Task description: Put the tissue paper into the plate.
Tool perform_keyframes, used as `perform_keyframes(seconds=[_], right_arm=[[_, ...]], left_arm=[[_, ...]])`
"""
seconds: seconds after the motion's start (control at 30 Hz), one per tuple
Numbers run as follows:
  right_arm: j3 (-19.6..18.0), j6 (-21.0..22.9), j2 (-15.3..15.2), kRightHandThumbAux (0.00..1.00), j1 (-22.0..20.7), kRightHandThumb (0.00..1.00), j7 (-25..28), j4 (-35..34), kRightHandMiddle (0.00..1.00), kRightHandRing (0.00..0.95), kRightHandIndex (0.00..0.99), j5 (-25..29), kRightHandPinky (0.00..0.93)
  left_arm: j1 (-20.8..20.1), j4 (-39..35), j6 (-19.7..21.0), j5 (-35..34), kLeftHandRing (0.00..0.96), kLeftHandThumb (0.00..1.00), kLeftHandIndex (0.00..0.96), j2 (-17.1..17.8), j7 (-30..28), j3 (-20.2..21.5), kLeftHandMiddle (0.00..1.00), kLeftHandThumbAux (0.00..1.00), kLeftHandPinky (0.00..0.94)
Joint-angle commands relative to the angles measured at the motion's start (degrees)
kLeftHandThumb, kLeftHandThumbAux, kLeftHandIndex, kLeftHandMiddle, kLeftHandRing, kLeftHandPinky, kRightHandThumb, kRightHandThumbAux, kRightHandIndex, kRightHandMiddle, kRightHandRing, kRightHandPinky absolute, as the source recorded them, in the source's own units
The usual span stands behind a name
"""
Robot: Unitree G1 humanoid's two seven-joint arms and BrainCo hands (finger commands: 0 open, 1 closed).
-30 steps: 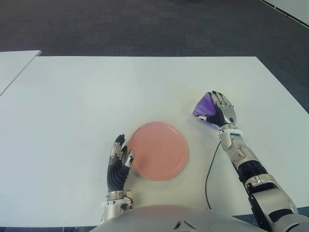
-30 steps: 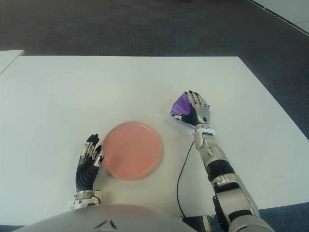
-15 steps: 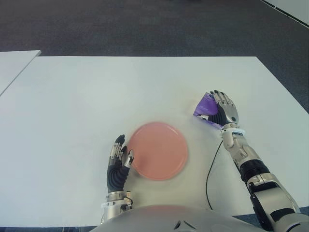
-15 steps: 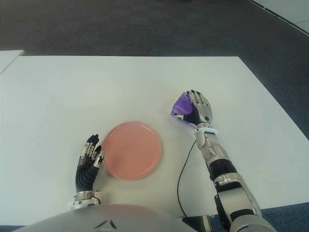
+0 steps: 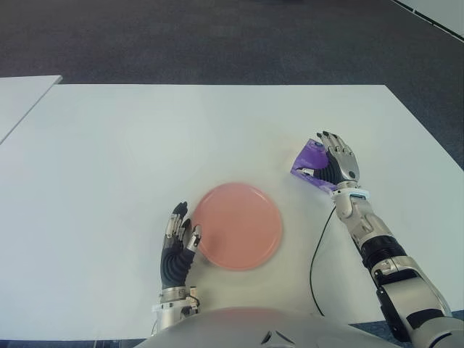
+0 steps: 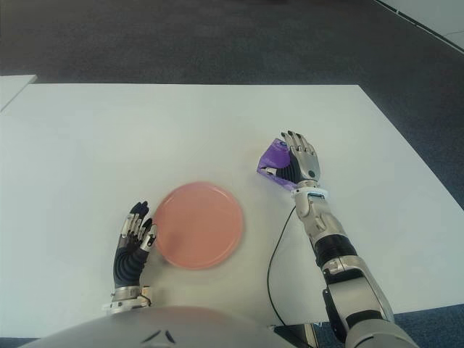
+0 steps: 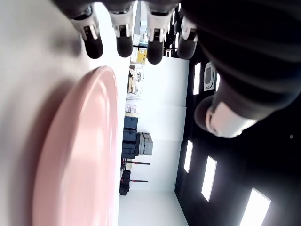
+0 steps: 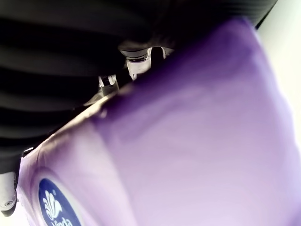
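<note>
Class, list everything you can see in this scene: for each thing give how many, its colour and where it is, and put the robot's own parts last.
Table: one, white, before the robot, bearing everything.
Second table: one, white, a corner at the far left edge.
Floor: dark grey carpet beyond the table.
Plate: one, pink, near edge of the table, centre, nothing in it.
Tissue pack: one, purple, right of the plate, beside the right hand.
Cable: one, black, beside the right forearm.
Left hand: fingers straight, just left of the plate.
Right hand: fingers open, beside the tissue pack.
</note>
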Motion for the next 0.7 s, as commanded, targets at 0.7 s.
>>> perform_keyframes(seconds=[0.7], right_arm=[[4.7,-1.1,-0.2,0.536,-4.6,0.379,1.2,9.0,0.049,0.043,0.042,-0.5,0.075]], left_arm=[[1.5,2.6,4.9,0.9,0.059,0.165,0.078,-2.8,1.5,0.3,0.073,0.672,0.058]])
